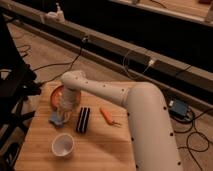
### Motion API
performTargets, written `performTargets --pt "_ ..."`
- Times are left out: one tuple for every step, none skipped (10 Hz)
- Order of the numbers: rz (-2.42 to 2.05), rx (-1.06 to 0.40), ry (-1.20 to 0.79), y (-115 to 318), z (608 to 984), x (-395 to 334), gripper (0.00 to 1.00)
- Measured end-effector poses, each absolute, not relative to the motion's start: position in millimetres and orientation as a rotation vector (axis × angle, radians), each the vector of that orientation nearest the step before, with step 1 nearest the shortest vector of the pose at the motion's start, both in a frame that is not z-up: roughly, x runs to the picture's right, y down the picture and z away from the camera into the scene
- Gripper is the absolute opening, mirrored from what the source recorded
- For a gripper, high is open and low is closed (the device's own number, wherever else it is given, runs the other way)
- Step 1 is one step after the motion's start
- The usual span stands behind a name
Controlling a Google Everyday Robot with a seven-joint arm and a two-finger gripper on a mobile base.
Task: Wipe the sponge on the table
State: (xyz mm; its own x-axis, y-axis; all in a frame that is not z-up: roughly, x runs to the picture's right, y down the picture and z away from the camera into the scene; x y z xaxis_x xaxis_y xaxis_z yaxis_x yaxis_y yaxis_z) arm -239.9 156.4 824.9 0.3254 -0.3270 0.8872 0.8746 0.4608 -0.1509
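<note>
On the left of the tabletop (102, 145), gripper (63, 112) down at the light-blue sponge (54, 119), its grip impossible to tell, white cup (63, 145) near.

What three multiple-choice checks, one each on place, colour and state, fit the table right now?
1. Where is the sponge?
A. On the left part of the table, at the tip of the gripper.
B. On the floor.
C. At the table's right edge.

2. What colour is the cup?
A. Green.
B. White.
C. Black.

3. How does the cup stand?
A. On its side.
B. Upside down.
C. Upright, mouth up.

Answers:
1 A: the light-blue pad lies at the gripper near the left edge.
2 B: it shows plainly white against the wood.
3 C: its round open mouth faces up.
</note>
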Motion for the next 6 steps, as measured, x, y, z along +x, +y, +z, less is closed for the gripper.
performTargets --pt "-0.900 -0.710 -0.931 153 830 -249 0.00" --pt "-0.924 -0.702 -0.963 152 834 -265 0.00" --pt "-0.939 -0.698 -0.994 155 835 -277 0.00" --pt "-0.948 -0.697 -1.024 160 834 -288 0.00" --pt "-0.961 -0.697 -1.062 169 829 -300 0.00" --pt "-0.971 -0.695 -1.099 181 820 -313 0.00"
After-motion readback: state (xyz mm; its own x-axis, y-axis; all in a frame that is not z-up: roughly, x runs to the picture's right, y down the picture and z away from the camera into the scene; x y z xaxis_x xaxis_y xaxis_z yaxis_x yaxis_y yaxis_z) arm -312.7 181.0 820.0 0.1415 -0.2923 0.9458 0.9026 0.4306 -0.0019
